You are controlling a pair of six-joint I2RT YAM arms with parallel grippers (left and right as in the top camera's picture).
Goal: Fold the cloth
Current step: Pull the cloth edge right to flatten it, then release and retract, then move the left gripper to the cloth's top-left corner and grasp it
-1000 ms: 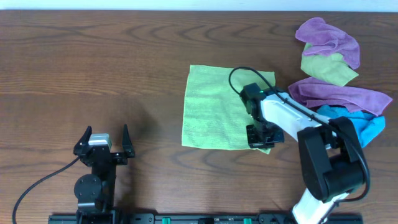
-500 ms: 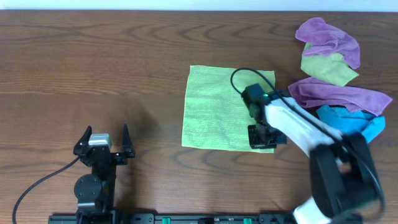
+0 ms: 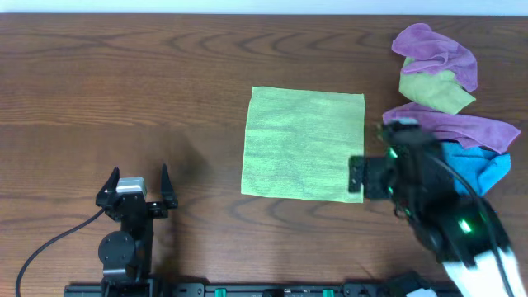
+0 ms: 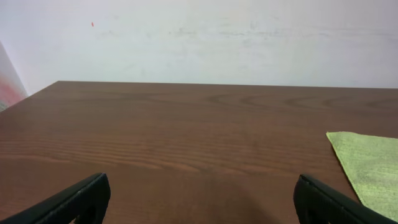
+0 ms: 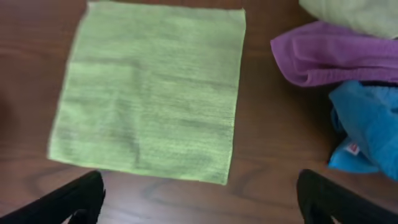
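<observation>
The cloth (image 3: 304, 144) is a light lime-green square lying spread flat on the wooden table (image 3: 124, 82). In the right wrist view the cloth (image 5: 149, 93) fills the upper left. My right gripper (image 3: 373, 178) hovers over the cloth's near right corner, blurred in the overhead view. My right gripper (image 5: 199, 205) is open, its dark fingertips (image 5: 78, 199) far apart over bare wood, holding nothing. My left gripper (image 3: 136, 186) sits open at the front left, well away from the cloth. In the left wrist view only a cloth corner (image 4: 370, 168) shows at the right.
A pile of other cloths lies at the back right: purple (image 3: 437, 51), olive-green (image 3: 436, 91), a second purple one (image 3: 462, 125) and blue (image 3: 483, 165). The purple (image 5: 323, 53) and blue (image 5: 367, 124) cloths lie close to the right of my right gripper.
My right gripper was shut on the cloth near its front right corner; it has opened, let go and risen straight up. The cloth now lies flat. The left arm has not moved.
</observation>
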